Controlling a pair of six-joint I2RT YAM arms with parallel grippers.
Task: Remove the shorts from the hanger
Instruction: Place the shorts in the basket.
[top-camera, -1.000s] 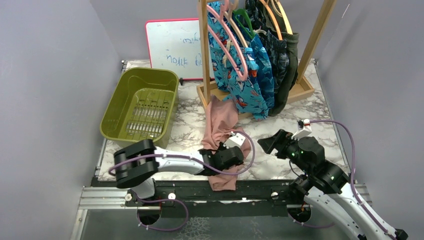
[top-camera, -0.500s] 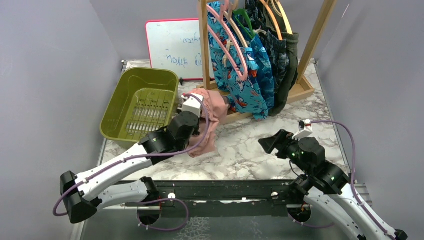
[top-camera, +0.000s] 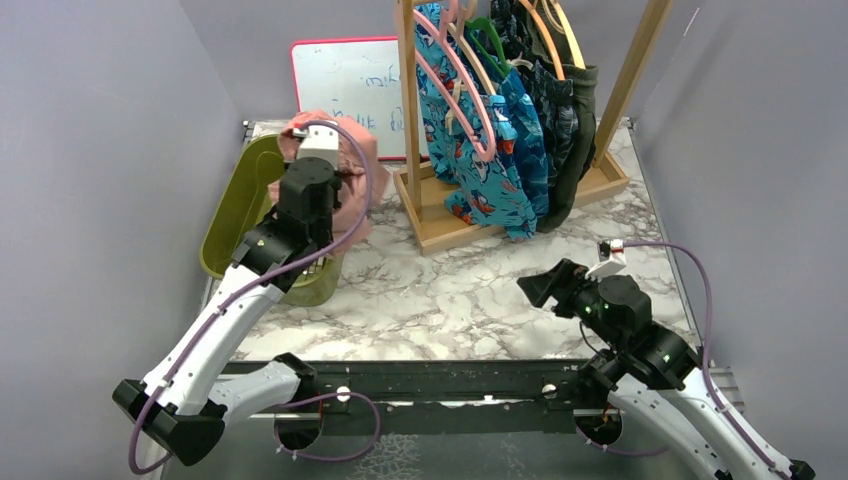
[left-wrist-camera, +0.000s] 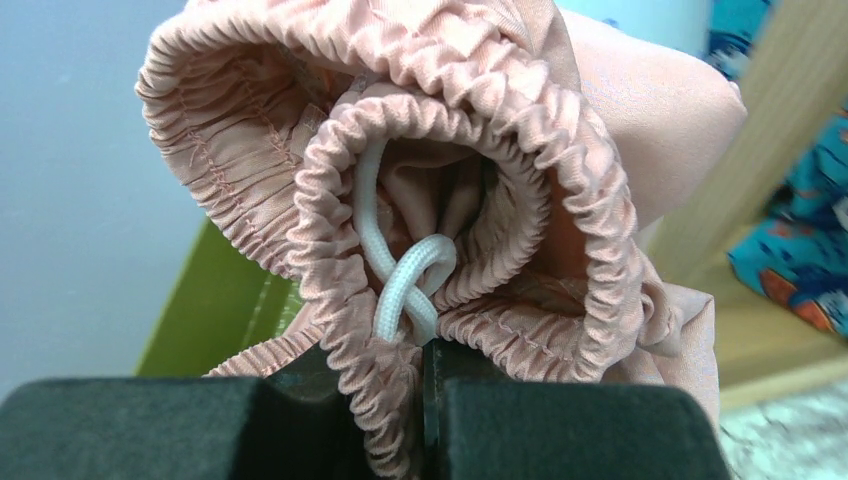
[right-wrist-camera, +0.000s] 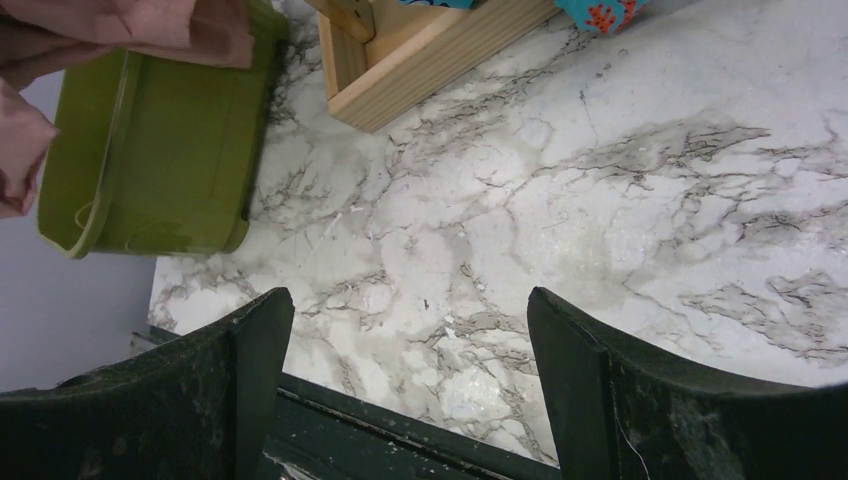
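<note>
My left gripper (top-camera: 312, 150) is shut on the waistband of the dusty pink shorts (top-camera: 355, 180) and holds them in the air over the green basket (top-camera: 228, 215). In the left wrist view the gathered waistband (left-wrist-camera: 420, 250) and its white drawstring (left-wrist-camera: 405, 285) sit pinched between the jaws (left-wrist-camera: 425, 400). The bright blue cartoon-print shorts (top-camera: 470, 150), blue leaf-print shorts (top-camera: 520, 130), dark navy shorts (top-camera: 555, 115) and dark olive shorts (top-camera: 583, 120) hang on hangers on the wooden rack. My right gripper (top-camera: 535, 285) is open and empty above the table, also in its wrist view (right-wrist-camera: 410, 390).
A wooden rack base (top-camera: 500, 215) stands at the back centre. A pink hanger (top-camera: 470, 95) hangs at the front of the rack. A red-framed whiteboard (top-camera: 345, 95) leans on the back wall. The marble tabletop (top-camera: 470, 300) lies between the arms. The green basket also shows in the right wrist view (right-wrist-camera: 150, 150).
My left arm has swung the pink shorts from the table's near edge, up and to the left, to over the green basket. The right arm has not moved.
</note>
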